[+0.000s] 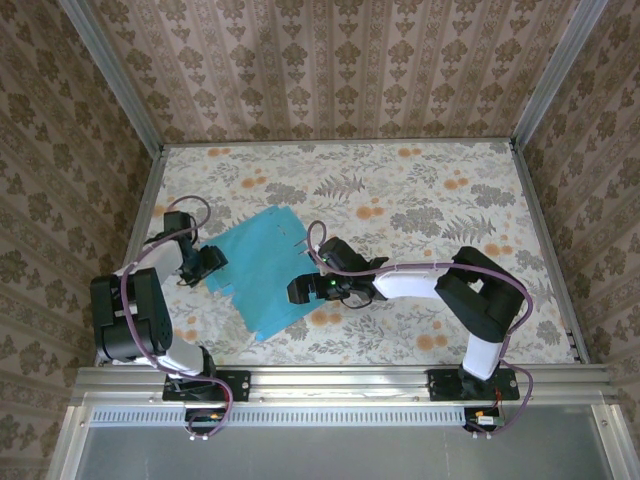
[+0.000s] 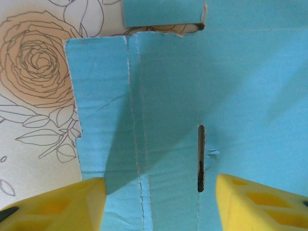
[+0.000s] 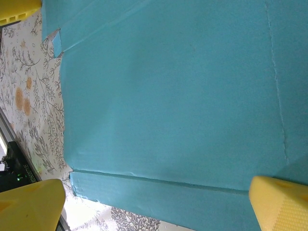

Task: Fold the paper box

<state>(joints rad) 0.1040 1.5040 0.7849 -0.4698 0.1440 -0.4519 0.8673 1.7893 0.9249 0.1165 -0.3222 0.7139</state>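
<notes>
The paper box (image 1: 262,270) lies unfolded, a flat turquoise-blue card sheet, blue face up, on the flowered table (image 1: 420,200), about 9 o'clock of its middle. It sits askew, one corner pointing to 6 o'clock. Scored fold lines mark off its side flaps, a narrow dark slit (image 2: 200,159) cuts one panel, and one notch edge looks ragged.

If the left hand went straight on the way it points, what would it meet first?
Most likely the paper box: its blue face near the slit lies ahead of the part-open left hand; depth unclear.
</notes>
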